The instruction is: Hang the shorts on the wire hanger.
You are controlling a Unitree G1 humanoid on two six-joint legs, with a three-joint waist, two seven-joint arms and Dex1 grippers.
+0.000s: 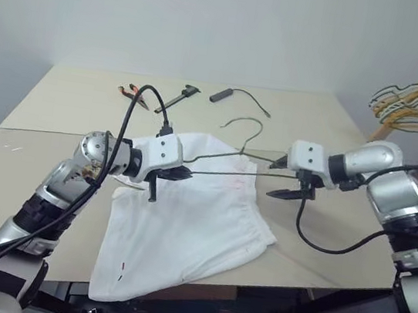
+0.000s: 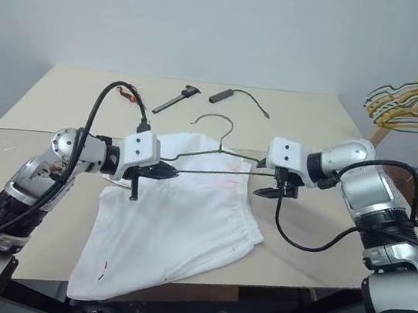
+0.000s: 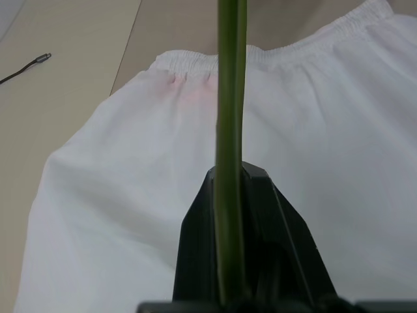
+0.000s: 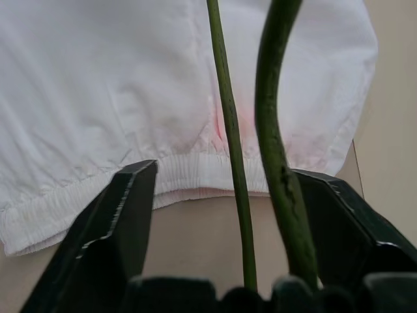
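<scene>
Hanger held above shorts: left gripper clenched on it, right gripper released around wire; next you close right.

White shorts flat on the table, thin olive wire hanger lifted level above their waistband.

L arm reaches in from left, elbow bent, wrist angled inward + slightly down. L gripper jaws clamped tight on wire hanger. R arm reaches in from right, forearm near level, wrist turned inward. R gripper jaws apart, straddling hanger wires, no squeeze visible.
</scene>
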